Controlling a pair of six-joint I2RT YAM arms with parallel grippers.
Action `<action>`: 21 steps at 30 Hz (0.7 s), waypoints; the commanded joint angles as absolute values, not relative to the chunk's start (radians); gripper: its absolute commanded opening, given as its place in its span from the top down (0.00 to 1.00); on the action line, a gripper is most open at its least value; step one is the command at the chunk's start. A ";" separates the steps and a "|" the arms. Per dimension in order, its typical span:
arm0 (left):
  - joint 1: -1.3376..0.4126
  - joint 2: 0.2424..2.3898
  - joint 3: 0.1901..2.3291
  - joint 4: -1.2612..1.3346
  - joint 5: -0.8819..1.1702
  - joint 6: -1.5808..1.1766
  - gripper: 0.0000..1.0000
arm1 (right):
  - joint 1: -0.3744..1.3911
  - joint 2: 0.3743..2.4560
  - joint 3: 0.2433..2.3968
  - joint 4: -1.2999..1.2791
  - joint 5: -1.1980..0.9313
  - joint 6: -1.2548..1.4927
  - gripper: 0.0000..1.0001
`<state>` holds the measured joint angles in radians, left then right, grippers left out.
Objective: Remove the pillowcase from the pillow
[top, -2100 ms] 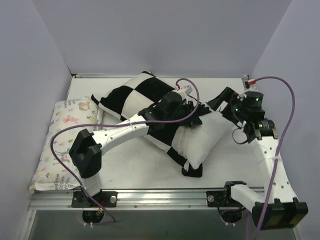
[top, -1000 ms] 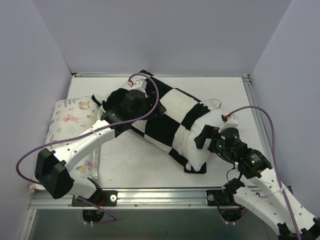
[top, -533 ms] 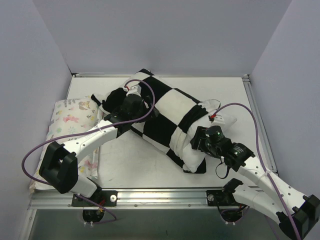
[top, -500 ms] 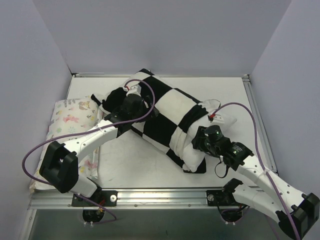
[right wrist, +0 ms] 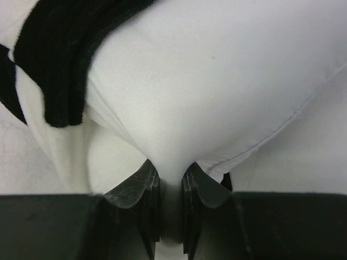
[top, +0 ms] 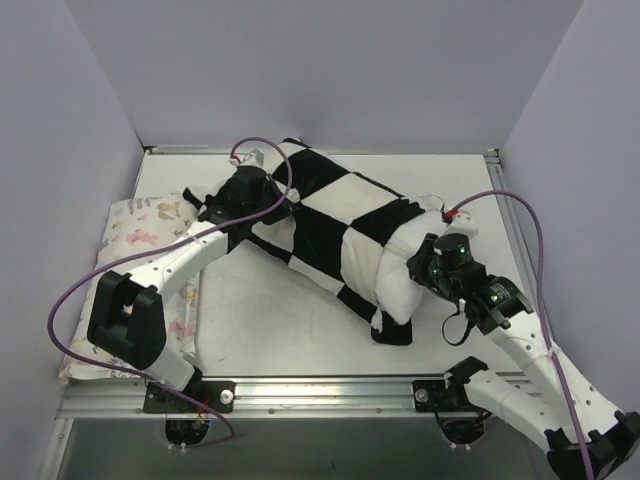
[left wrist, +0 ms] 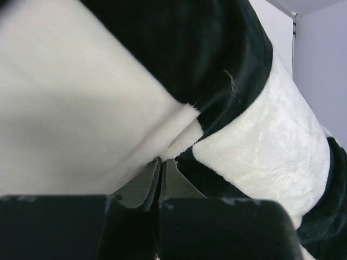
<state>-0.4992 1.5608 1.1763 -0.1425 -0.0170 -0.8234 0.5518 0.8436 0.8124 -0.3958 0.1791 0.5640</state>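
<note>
While the left pincer point(left wrist: 160, 172) clamps the pillowcase point(top: 320, 215) at its far end, right pincer point(right wrist: 171, 187) pinching the bared pillow point(right wrist: 217, 70).

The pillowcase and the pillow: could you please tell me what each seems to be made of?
The pillowcase looks like plush fleece or velvety pile fabric, matte: the left wrist view shows a fuzzy nap and soft thick edges. The pillow appears to have a smooth, thin woven shell, perhaps cotton or polyester, with a stitched seam; it bunches softly in the right gripper.
</note>
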 commanded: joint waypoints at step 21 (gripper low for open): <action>-0.304 1.573 1.276 -0.233 -0.066 -0.672 0.61 | 0.256 0.772 1.048 -0.637 0.098 0.443 1.00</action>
<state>-0.3153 1.6203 1.2987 -0.2718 0.0879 -0.7559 0.2916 0.7883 1.0210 -0.6006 -0.0265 0.4870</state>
